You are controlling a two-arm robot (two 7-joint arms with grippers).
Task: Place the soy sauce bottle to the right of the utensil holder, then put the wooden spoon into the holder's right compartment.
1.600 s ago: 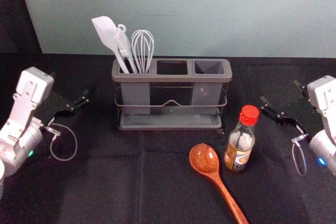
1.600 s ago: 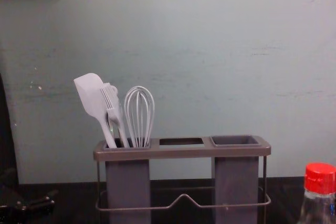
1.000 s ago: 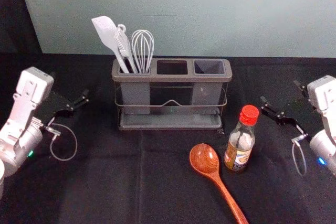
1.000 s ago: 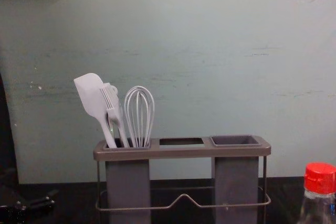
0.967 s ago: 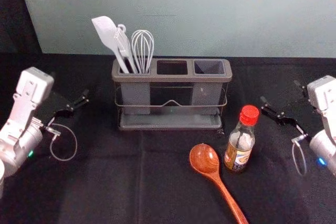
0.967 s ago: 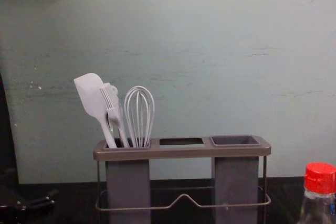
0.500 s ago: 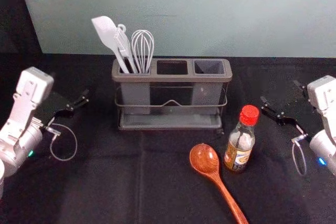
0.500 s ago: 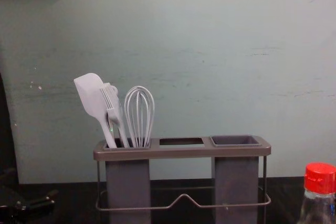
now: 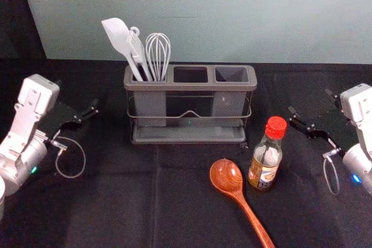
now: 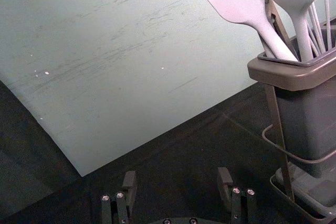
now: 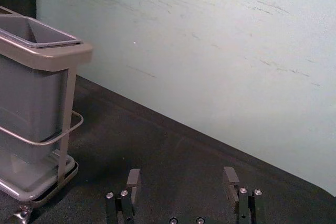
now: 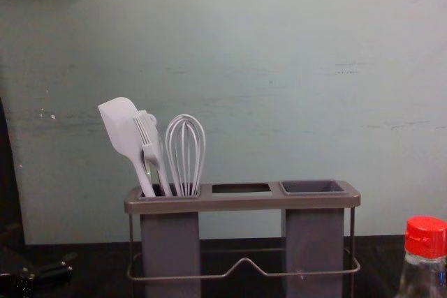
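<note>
The right pincer [image 9: 310, 101] is out at the right side, over the black cloth [image 9: 116, 201], with its two fingers spread wide. The left pincer [image 9: 77, 93] is out at the left side, and its fingers are spread wide too. The soy sauce bottle [image 9: 264, 169] stands up straight between the pincers, nearer to the right pincer, on its left and closer to the robot. The wooden spoon [image 9: 226, 175] lies flat just beside the bottle, a bit farther from the right pincer. Its round end points at the utensil holder [image 9: 192, 86] and its handle points back to the robot. The holder is between the pincers, with its right cup [image 9: 231, 75] on the right pincer's side. On the left pincer's side, a white spatula [image 9: 119, 36], brush [image 12: 148, 137] and whisk [image 9: 158, 50] poke up from the left cup.
</note>
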